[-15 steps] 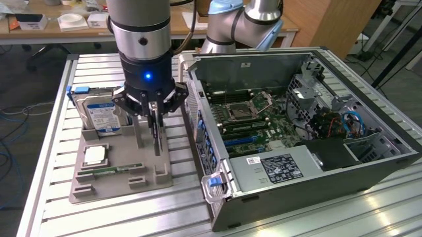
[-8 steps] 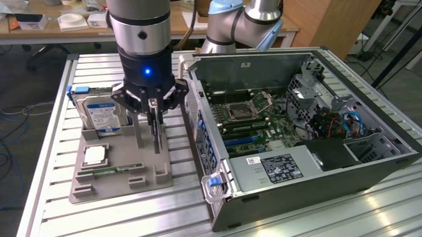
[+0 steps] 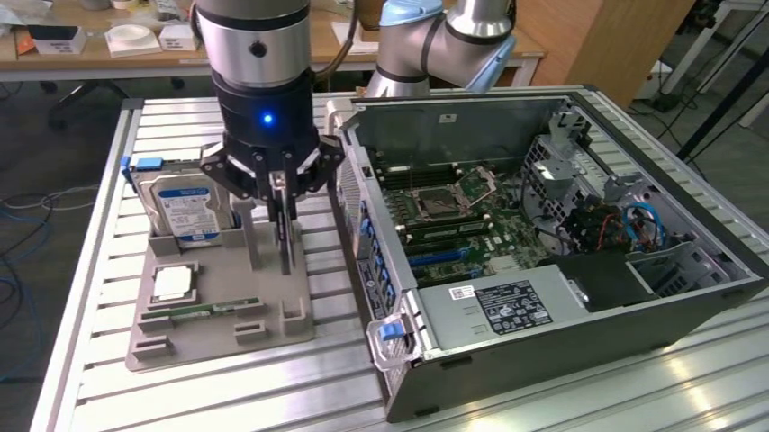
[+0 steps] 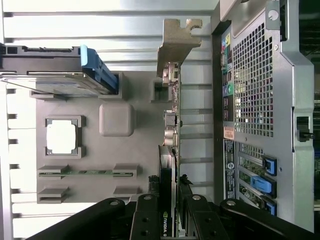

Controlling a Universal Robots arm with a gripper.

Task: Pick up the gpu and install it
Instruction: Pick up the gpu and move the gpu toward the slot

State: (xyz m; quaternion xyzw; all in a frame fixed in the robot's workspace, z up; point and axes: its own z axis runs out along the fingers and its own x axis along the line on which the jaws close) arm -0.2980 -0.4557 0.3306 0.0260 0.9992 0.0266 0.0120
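Presently jaws clenched on thin dark gpu card (image 4: 171,125), upright at grey holder tray (image 3: 211,342); advise straight vertical pull, no twist.

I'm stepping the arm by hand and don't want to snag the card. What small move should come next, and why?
Probably a short straight lift. The end effector looks closed on the gpu, which stands upright with its lower edge at the grey tray, close beside the computer case; rising first should free it before any sideways travel.
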